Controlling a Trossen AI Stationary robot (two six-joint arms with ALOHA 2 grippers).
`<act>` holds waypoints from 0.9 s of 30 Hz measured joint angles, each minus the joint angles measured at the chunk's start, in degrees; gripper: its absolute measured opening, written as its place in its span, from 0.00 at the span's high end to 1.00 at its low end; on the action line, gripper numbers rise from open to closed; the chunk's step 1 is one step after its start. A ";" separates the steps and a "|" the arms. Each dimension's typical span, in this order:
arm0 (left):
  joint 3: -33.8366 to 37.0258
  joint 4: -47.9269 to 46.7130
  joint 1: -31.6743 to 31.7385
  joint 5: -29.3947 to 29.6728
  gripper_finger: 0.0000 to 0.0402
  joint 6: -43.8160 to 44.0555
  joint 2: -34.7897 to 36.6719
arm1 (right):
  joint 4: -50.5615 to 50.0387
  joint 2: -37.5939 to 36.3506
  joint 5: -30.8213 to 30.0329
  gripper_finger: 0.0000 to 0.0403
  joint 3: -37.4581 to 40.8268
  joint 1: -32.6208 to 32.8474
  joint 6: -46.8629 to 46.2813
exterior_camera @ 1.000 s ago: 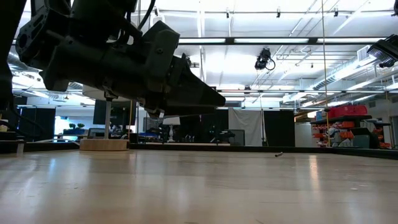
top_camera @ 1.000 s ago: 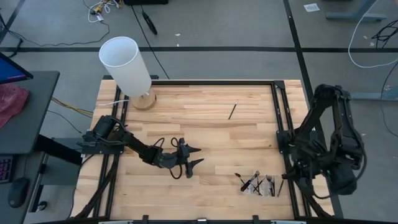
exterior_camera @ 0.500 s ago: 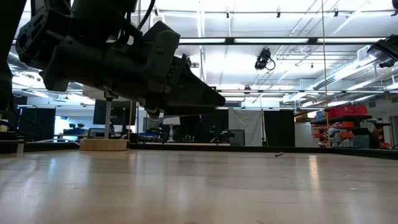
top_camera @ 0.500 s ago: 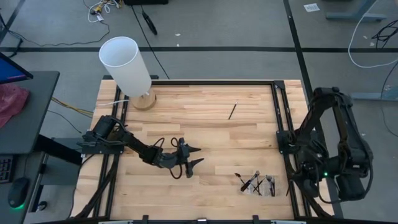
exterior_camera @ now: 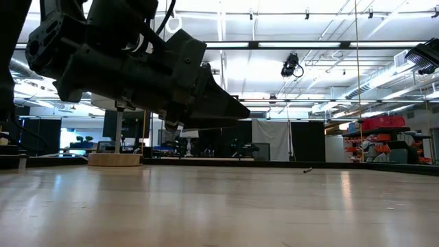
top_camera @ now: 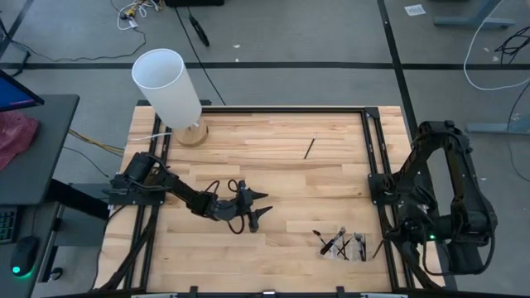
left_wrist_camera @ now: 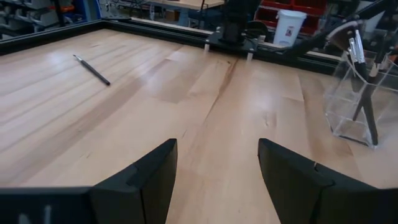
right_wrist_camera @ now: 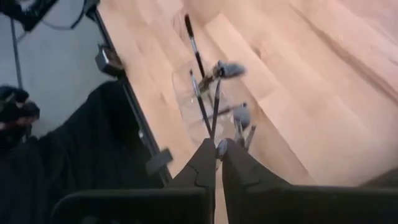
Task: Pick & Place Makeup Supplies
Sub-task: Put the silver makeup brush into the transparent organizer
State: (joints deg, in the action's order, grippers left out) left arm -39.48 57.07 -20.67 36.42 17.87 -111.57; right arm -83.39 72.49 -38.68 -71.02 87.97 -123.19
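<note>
clear holder (top_camera: 345, 246) at near right contains most brushes (right_wrist_camera: 210, 102); one brush (top_camera: 310, 146) lies far centre. right gripper (right_wrist_camera: 218, 163), pinched empty, has lowered above holder. left gripper (top_camera: 258, 205) hovers spread, empty; stray brush remains.

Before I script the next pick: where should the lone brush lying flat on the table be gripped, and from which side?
Grip the lone brush mid-handle, from straight above, fingers across its length. It lies flat on the bare table, nothing crowding it. The left end effector, open, is nearer.
</note>
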 joint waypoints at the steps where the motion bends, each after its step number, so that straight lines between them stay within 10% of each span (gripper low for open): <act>1: 0.00 0.01 0.00 -0.01 0.44 0.00 0.00 | -0.07 -0.02 -0.82 0.99 0.47 -0.16 -0.54; 27: 0.00 -0.05 -0.02 -0.01 0.44 0.96 0.00 | 8.39 4.26 0.82 0.98 7.46 -5.52 1.06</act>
State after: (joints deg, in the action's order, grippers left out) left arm -39.48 57.01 -20.69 36.40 18.83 -111.57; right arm -75.00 76.75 -37.86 -63.56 82.45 -122.13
